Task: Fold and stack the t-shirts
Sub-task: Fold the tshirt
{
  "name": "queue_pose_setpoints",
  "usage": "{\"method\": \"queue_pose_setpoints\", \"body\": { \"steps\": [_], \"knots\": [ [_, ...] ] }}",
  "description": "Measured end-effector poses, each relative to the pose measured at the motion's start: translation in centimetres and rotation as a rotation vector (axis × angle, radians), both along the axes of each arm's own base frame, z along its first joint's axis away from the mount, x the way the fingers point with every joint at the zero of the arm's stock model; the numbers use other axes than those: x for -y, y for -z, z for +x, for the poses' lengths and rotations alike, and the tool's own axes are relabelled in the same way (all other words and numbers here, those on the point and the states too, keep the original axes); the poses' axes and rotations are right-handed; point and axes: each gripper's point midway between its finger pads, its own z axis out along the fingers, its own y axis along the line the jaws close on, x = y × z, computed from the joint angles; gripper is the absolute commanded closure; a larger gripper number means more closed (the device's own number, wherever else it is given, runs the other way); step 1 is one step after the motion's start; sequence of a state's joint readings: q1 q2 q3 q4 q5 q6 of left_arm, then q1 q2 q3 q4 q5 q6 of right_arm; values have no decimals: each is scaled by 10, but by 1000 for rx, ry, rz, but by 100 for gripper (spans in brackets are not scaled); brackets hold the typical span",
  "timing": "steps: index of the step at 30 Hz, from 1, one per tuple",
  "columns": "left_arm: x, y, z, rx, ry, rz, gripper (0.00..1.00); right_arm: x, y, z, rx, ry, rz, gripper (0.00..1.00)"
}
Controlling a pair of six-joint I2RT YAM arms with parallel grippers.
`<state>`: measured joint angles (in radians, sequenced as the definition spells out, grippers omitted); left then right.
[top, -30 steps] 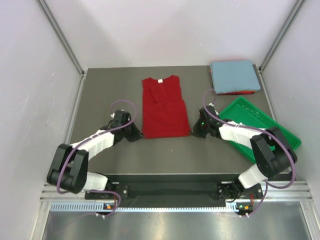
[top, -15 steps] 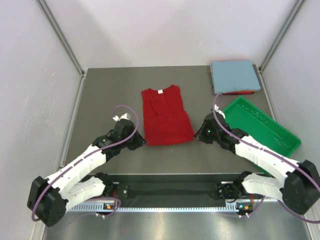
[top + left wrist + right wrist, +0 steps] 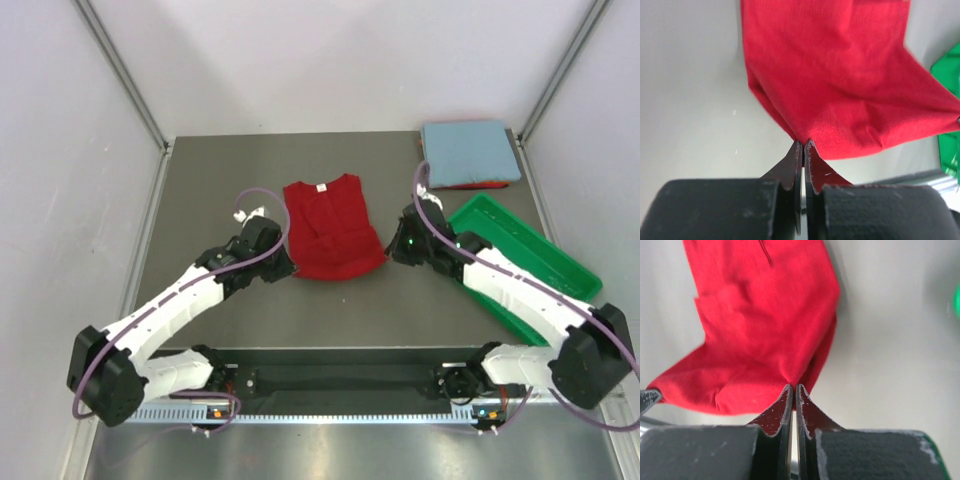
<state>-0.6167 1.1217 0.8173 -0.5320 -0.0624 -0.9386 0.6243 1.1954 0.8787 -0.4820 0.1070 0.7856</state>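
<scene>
A dark red t-shirt [image 3: 330, 225] lies mid-table, its white neck label [image 3: 321, 184] at the far end and its near hem raised off the surface. My left gripper [image 3: 287, 268] is shut on the hem's left corner, cloth pinched between its tips [image 3: 803, 144]. My right gripper [image 3: 391, 251] is shut on the right corner, the red t-shirt [image 3: 760, 325] bunching at its tips [image 3: 793, 386]. A folded light blue t-shirt [image 3: 468, 152] rests on another red t-shirt [image 3: 470, 185] at the far right corner; only an edge of that one shows.
A green plastic tray [image 3: 520, 260] sits at the right side, under my right arm's forearm. The grey table [image 3: 210, 190] is walled by white panels on three sides. A metal rail runs along the near edge.
Both grippers have lifted the red t-shirt's near hem higher above the table. The shirt looks shorter and its lower part is lifted and bunched.
</scene>
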Motion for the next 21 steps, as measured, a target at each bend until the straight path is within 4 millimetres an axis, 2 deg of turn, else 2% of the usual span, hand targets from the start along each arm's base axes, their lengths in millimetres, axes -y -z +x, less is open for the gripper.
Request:
{"method": "queue_pose_setpoints", "body": {
  "steps": [3, 8, 11, 17, 21],
  "knots": [
    [-3, -10, 21, 19, -21, 16, 100, -4, -12, 28, 19, -10, -21, 100],
    [-24, -22, 78, 23, -96, -30, 100, -10, -31, 89, 46, -21, -37, 100],
    [-26, -24, 112, 18, -98, -46, 100, -18, -39, 124, 64, -45, -20, 100],
    [-12, -30, 183, 42, -50, -54, 100, -31, -35, 183, 75, -75, 34, 100],
    [-15, -17, 227, 34, -61, -70, 100, -34, -23, 219, 70, -79, 78, 100]
  ]
}}
